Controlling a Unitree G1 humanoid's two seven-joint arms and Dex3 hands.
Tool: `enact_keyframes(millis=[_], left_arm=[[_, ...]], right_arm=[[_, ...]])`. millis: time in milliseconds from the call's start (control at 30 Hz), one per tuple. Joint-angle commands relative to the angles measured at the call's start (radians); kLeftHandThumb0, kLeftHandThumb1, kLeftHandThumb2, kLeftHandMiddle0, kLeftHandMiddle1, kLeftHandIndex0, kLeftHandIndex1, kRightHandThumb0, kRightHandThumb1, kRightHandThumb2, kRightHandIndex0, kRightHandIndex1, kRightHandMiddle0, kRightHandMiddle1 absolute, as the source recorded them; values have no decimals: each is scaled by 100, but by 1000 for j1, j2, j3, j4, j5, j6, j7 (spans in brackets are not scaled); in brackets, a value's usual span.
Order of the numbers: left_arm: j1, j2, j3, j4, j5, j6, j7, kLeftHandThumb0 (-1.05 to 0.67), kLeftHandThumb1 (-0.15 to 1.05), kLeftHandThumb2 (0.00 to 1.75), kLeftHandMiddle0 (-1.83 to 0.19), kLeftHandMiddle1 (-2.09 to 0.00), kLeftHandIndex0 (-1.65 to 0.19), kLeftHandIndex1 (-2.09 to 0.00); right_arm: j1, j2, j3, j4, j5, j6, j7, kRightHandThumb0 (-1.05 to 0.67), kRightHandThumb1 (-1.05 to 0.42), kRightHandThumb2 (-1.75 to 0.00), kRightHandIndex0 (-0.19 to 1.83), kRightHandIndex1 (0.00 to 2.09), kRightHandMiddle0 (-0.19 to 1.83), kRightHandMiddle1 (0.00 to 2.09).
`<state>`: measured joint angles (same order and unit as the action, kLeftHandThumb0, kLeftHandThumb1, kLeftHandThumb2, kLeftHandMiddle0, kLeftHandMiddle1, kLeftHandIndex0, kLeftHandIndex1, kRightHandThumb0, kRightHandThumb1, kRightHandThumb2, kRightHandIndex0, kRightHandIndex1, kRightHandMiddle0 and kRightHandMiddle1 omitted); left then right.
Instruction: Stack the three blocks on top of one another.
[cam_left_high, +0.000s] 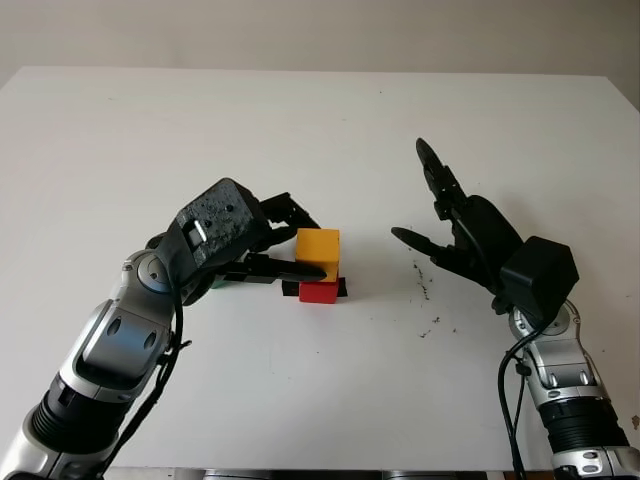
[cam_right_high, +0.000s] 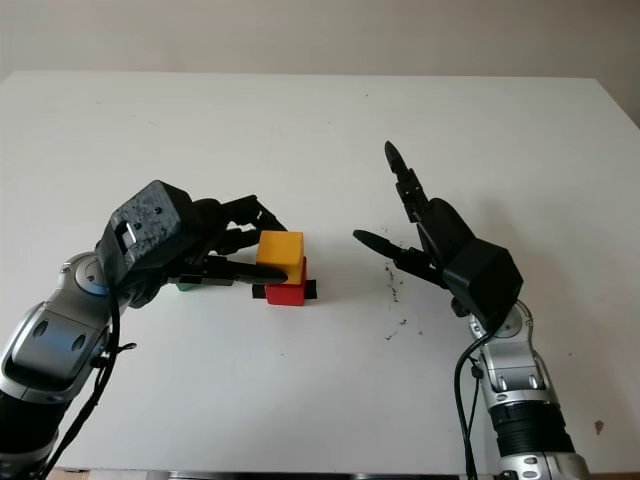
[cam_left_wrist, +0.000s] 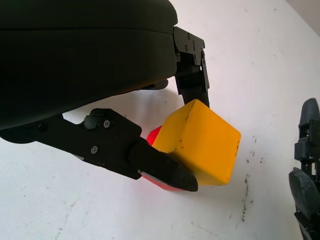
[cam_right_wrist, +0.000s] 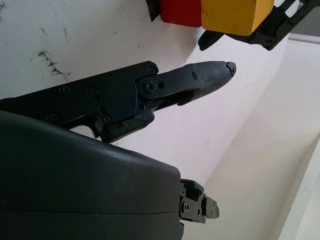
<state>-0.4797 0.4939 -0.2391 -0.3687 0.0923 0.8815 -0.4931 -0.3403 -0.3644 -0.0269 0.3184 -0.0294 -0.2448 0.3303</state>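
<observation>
**Yellow block on red, left hand gripping**

My left hand (cam_left_high: 285, 245) grasps the yellow block (cam_left_high: 318, 252), which sits on top of the red block (cam_left_high: 319, 292). The green block (cam_right_high: 186, 286) lies behind my left hand, away from the red block. My right hand (cam_left_high: 455, 225), holding nothing, hovers on the red block's other side, well apart.

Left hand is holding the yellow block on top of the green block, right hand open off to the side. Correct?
Not quite. The block under the yellow block is the red block, as the left eye view shows; the green block sits behind the left hand. The right hand is open to the side.
</observation>
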Motion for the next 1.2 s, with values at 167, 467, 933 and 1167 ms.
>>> enact_keyframes(millis=[167, 467, 933, 1167], left_arm=[[-2, 15, -4, -16, -9, -28, -20, -48, 99, 6, -14, -4, -14, -107], [11, 39, -19, -5, 20, -125, -31, -57, 102, 5, -13, -5, -12, -74], [64, 66, 29, -124, -36, -97, -72, -63, 95, 4, 6, -1, -1, -9], [59, 105, 122, -158, -90, -113, -93, -76, 96, 6, 19, 0, 19, 0]], right_arm=[[-3, -7, -1, -1, -7, -15, -3, -69, -105, -14, -19, 4, -10, 6], [-9, -7, -1, 5, -6, -15, 0, -69, -105, -14, -19, 5, -10, 5], [-11, -3, 2, 9, -6, -16, 1, -70, -105, -14, -19, 4, -10, 5], [-13, 1, 0, 8, 2, -4, 6, -69, -105, -13, -19, 4, -10, 6]])
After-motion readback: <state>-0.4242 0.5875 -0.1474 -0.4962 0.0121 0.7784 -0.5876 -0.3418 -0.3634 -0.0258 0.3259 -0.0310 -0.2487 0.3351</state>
